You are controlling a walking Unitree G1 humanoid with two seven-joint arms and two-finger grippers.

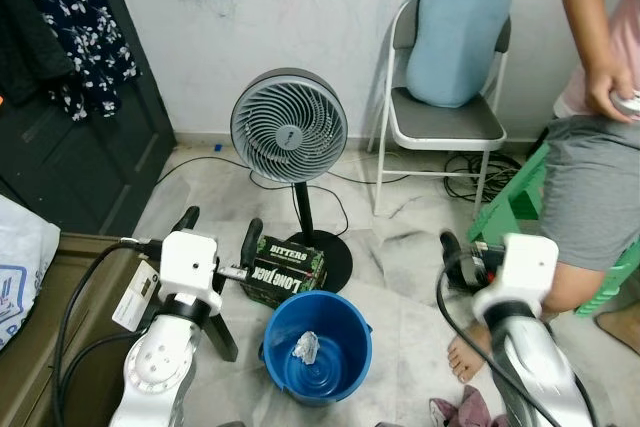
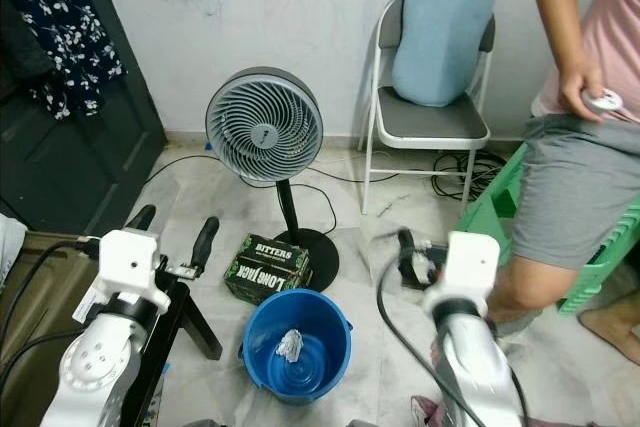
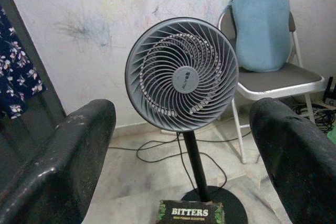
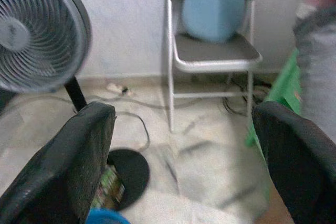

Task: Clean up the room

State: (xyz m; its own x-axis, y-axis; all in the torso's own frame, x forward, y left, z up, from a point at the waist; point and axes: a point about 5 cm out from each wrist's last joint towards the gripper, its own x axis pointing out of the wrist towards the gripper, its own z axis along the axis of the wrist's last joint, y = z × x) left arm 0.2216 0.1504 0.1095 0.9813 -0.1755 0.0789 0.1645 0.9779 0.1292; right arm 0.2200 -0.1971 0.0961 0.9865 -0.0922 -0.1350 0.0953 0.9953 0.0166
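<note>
Bucket: I see a blue bucket (image 1: pixel 318 347) before the fan (image 1: pixel 289 125), holding crumpled foil (image 1: pixel 306 348).
Grippers: left gripper (image 3: pixel 181 145) and right gripper (image 4: pixel 184 150) both spread, empty.

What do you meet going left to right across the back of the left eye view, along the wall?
Dark door hung with floral cloth → grey pedestal fan → white folding chair with blue cushion → person in grey shorts.

I see a blue bucket (image 1: pixel 318 347) with a silvery crumpled wad (image 1: pixel 306 348) inside. Box (image 1: pixel 289 266) is dark green with white lettering. Fan (image 1: pixel 289 126) is grey on a black stand. Chair (image 1: pixel 447 117) is white-framed, grey seat, light blue cushion (image 1: pixel 459 33). Dark cloth (image 1: pixel 70 22) has a white floral print. Stool (image 1: pixel 520 202) is green.
</note>
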